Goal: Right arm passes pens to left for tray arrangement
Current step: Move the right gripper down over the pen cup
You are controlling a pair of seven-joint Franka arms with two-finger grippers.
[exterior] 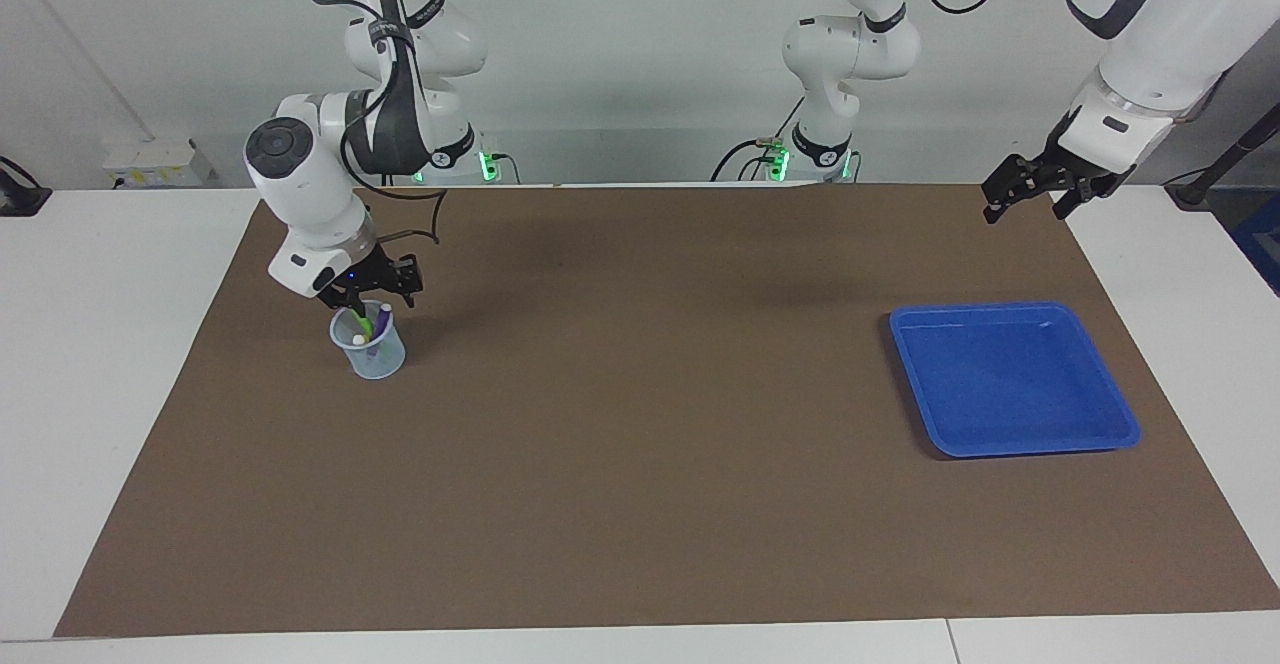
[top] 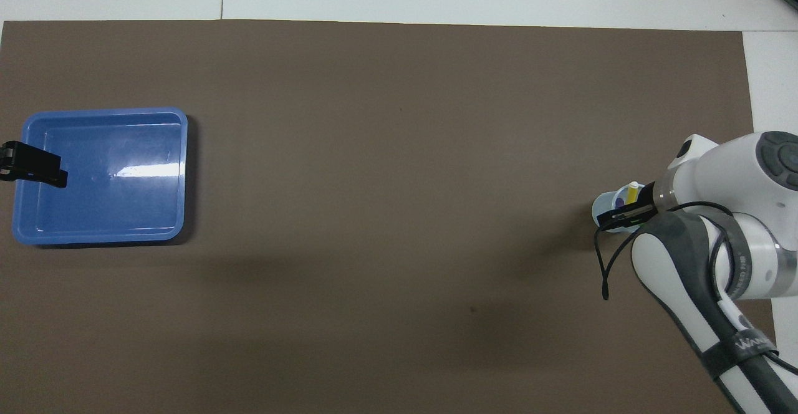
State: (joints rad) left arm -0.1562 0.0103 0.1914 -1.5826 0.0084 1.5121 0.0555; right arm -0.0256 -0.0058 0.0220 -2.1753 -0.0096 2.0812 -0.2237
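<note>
Reaching for green pen (exterior: 361, 322) (R gripper (exterior: 357, 306))

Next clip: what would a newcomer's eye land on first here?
Probably the bright blue tray, empty on the brown mat at the left arm's end, with the left gripper hanging open above the mat's edge. Then the right gripper, low over a small translucent cup holding the pens.

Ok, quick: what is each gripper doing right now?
Left gripper: open, holding nothing, raised over the mat near the shallow blue plastic tray.
Right gripper: at the pens in the small translucent cup; grip cannot be told.
</note>
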